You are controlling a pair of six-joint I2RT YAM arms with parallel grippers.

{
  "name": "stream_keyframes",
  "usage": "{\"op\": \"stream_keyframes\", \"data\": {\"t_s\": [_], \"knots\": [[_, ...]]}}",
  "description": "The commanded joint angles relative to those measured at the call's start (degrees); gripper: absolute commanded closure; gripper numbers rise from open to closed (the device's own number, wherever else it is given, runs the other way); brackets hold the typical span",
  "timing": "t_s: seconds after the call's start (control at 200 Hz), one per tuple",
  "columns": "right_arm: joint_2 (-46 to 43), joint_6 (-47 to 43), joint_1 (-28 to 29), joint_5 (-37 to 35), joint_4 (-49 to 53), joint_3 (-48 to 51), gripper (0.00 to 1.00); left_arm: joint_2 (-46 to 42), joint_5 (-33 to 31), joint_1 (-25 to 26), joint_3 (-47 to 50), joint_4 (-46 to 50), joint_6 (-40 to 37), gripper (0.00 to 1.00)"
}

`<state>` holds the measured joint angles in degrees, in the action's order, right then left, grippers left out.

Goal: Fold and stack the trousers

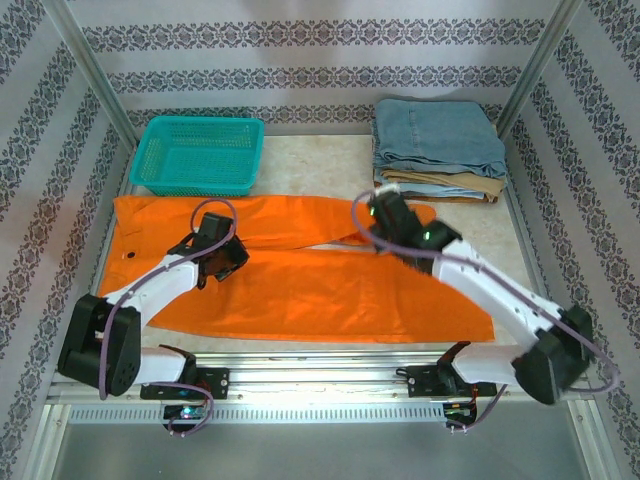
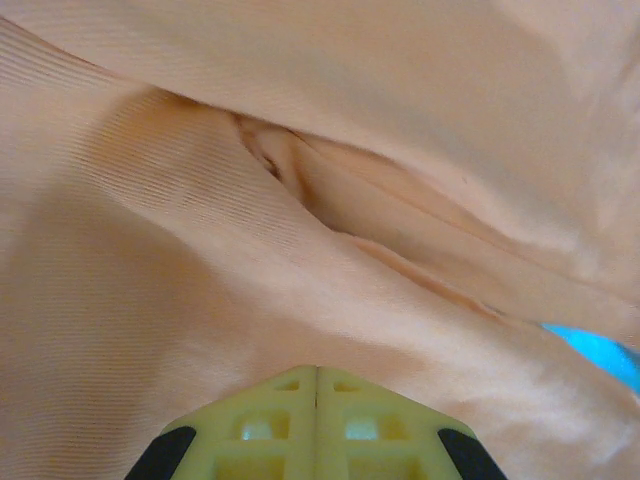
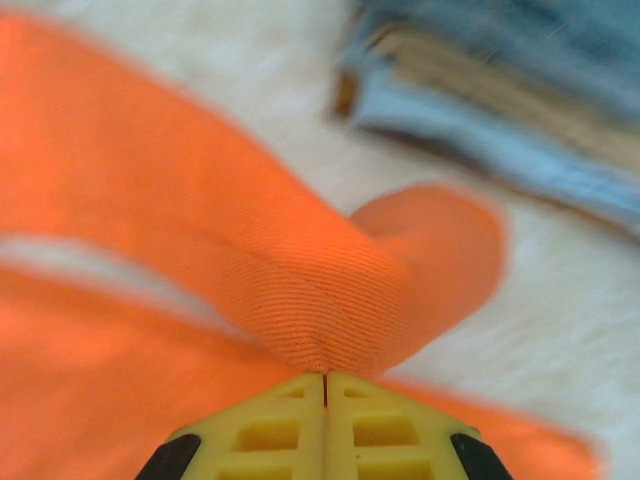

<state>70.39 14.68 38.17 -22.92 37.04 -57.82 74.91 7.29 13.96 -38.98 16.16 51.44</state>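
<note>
Now, starting at your far left, the teal basket (image 1: 200,155) is sitting at the back of the table (image 1: 330,160), its near rim just beside the upper edge of the orange trousers (image 1: 300,290). The trousers are lying flat across the middle of the table, with the waist pointing left and both legs running out to the right. Your left gripper (image 1: 218,250) is reaching over the cloth not far from the waist end. In the left wrist view its yellow fingers (image 2: 270,420) are pressing flat against each other with no gap, and pale orange cloth (image 2: 200,280) is running right up to their tips. You cannot tell whether any cloth is pinched between them. A soft ridge of fabric is crossing the view just ahead of the gripper (image 2: 317,372). Moving right, your right gripper (image 1: 385,215) is hanging over the end of the farther leg. In the right wrist view it (image 3: 325,378) is clamping shut on a fold of the trousers (image 3: 330,290), and the leg end is curling over on itself in front of the fingertips. Behind it, at the far right corner, a folded light blue denim pair (image 1: 440,135) is resting on a folded tan pair (image 1: 450,186), well apart from the basket.
</note>
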Motion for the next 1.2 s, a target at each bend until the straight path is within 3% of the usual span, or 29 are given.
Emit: {"op": "stream_keyframes", "data": {"t_s": [0.0, 0.07, 0.145, 0.205, 0.27, 0.335, 0.46, 0.595, 0.794, 0.859, 0.989, 1.084, 1.129, 1.194], "knots": [[-1.83, 15.19, 4.05, 10.43, 4.38, 9.32, 0.95, -2.98, -1.51, -2.44, 1.96, 1.96, 0.72, 1.00], [-2.13, 19.39, 5.04, 12.59, 7.50, 11.96, 0.89, -4.12, -1.57, -3.12, 2.00, 2.51, 0.35, 1.00], [-3.10, 20.09, 5.17, 11.08, 10.94, 11.43, 0.58, -5.04, -1.56, -3.38, 1.92, 2.72, 0.49, 1.00], [-4.74, 19.05, 5.19, 9.17, 12.09, 9.84, 0.48, -5.55, -1.40, -3.35, 2.23, 2.24, 0.98, 1.00], [-6.55, 17.71, 3.60, 4.53, 13.41, 6.97, 0.43, -5.82, -0.69, -3.35, 2.83, 1.65, 1.63, 1.00], [-7.66, 15.38, -1.74, 4.04, 12.92, 4.34, 0.42, -6.01, 0.00, -3.33, 3.51, 1.13, 2.15, 1.00], [-5.38, 12.31, -17.99, 11.27, 7.06, 2.31, 0.40, -6.38, 0.88, -3.37, 5.32, -0.06, 3.00, 1.00], [6.83, 10.95, -31.58, 18.11, 0.00, -1.43, 0.35, -5.89, 1.38, -3.34, 5.71, -0.29, 2.93, 1.00], [27.06, 6.19, -33.09, 20.32, 4.49, -16.15, 0.29, -5.11, 2.22, -3.38, 5.06, -0.21, 2.06, 1.00], [27.87, 7.14, -33.93, 17.17, 3.48, -14.82, 0.27, -5.08, 2.67, -3.33, 5.19, -0.59, 1.99, 1.00], [25.90, 8.41, -37.75, 19.02, 0.10, -9.83, 0.21, -4.33, 3.25, -3.34, 5.28, -1.57, 1.27, 1.00], [24.82, 8.73, -40.63, 22.80, -0.62, -8.05, 0.19, -2.91, 3.55, -3.35, 4.56, -1.61, 0.22, 1.00], [24.54, 9.00, -42.01, 24.56, -2.20, -6.85, 0.09, -2.18, 3.98, -3.32, 4.26, -1.95, -0.17, 1.00], [25.86, 8.85, -43.97, 28.25, -4.43, -5.81, 0.05, -0.99, 4.47, -3.34, 4.06, -2.79, -0.39, 1.00]]}}
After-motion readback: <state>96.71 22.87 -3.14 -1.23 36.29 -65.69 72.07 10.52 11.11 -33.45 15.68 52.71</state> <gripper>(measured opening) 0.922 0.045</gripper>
